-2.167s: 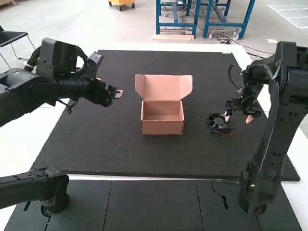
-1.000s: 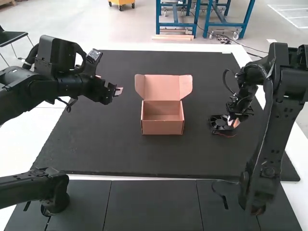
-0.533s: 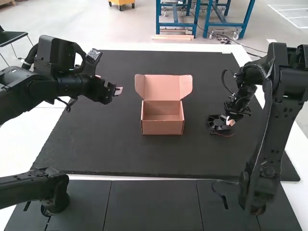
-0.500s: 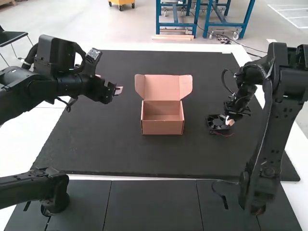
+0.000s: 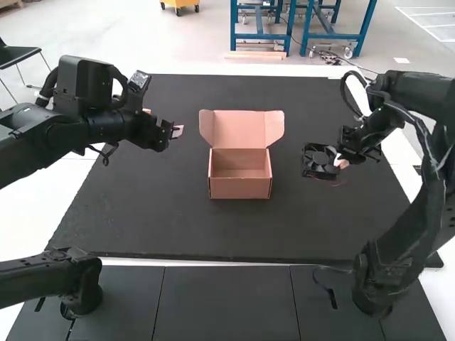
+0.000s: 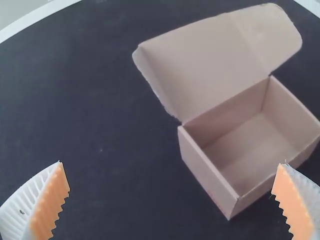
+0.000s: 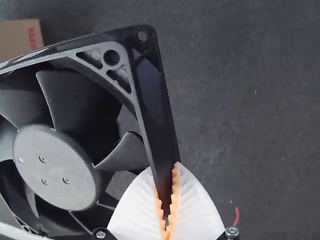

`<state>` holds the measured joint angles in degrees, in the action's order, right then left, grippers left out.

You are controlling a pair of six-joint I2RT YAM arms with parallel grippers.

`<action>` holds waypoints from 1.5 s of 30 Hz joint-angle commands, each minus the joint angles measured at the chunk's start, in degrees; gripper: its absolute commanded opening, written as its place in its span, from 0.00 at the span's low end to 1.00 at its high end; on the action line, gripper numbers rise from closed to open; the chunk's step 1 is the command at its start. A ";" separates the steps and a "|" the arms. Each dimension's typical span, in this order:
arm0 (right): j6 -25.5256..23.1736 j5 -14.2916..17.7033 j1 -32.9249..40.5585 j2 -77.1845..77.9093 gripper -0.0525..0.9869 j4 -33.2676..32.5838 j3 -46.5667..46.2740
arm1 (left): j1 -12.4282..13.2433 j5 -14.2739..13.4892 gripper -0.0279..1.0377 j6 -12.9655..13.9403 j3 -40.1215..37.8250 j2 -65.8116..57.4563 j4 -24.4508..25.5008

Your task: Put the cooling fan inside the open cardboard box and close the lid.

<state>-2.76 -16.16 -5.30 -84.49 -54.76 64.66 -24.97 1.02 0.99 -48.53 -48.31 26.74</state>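
Though not yet boxed, already gripped: right gripper (image 5: 341,162) pinched tight on one edge of the cooling fan (image 5: 318,161), white ribbed fingers (image 7: 195,210) pressed together over the frame with nothing else between them. Held roughly flat and seemingly clear of the mat (image 5: 142,213), just right of the cardboard box (image 5: 240,174), toward the mat's right edge. Near the mat's centre, box standing open and hollow, lid (image 5: 242,129) raised at the back. Off the box's left side, toward the mat's left edge, left gripper (image 5: 173,133) spread wide and holding nothing. Judged roughly a third done: pick-up made, nothing more. Left to do: carry across over the opening, lower and let go inside, then fold the lid forward and press it down.
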 commanded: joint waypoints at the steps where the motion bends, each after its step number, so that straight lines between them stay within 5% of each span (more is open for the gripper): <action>1: -4.79 -1.59 2.75 6.97 0.03 -0.17 -2.44 | 0.19 -0.66 0.93 -2.66 0.55 0.94 -1.61; 6: -10.33 -0.54 8.11 15.85 0.03 1.41 -6.83 | 0.36 -0.93 0.93 -6.71 2.30 0.94 -3.80; 13: -17.10 -0.54 18.31 20.33 0.03 1.24 -9.38 | 0.27 -0.75 0.93 -8.20 3.88 0.94 -4.15; 19: -19.65 -0.71 26.92 18.57 0.03 0.97 -9.20 | -0.17 1.62 0.93 -7.41 2.21 0.94 1.30; 26: -21.05 -0.62 31.58 10.66 0.03 4.58 -6.30 | -0.17 2.15 0.93 -3.37 0.02 1.64 7.54; 45: -22.90 -1.06 38.70 -7.71 0.03 8.09 8.29 | -0.17 2.15 0.93 -0.73 -0.60 3.40 10.26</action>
<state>-24.16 -16.14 31.99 -91.92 -46.89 70.17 -25.04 2.81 -0.60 -47.03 -45.78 37.50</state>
